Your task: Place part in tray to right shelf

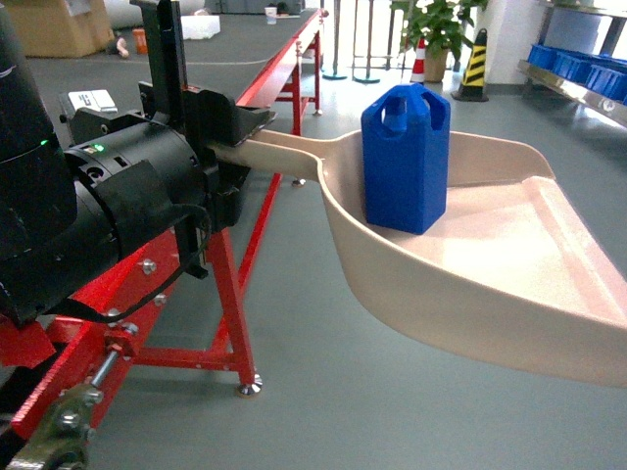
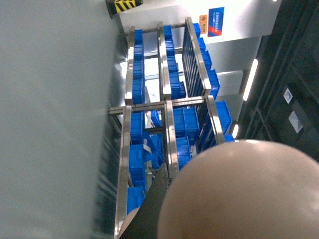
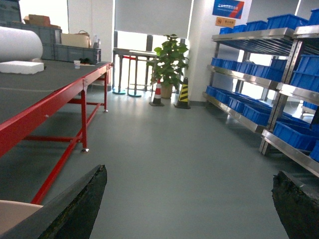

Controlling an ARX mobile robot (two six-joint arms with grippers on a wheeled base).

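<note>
We have the part [image 1: 406,157] standing upright inside the tray [image 1: 509,264], at the deep end nearest the handle, so loading is done as far as we can judge. The left tool [image 1: 227,147] is clamped on the tray's handle and carries the whole scoop in the air, above the grey floor and just beside the red-framed counter [image 1: 284,69]. Our left wrist view is partly blocked by the tray's rounded back, with the right shelf [image 2: 167,124] and its blue crates [image 2: 182,122] visible past it.

The right tool [image 3: 189,204] holds nothing: its two dark fingers [image 3: 79,209] stand wide apart at the edges of the right wrist view, with only open floor between them.

What is left is the delivery. In the head view only a corner of the shelf shows, well beyond the tray's far side, and the right wrist view shows its rails and crates across the floor. So we judge that the carry and the set-down are not yet done.
</note>
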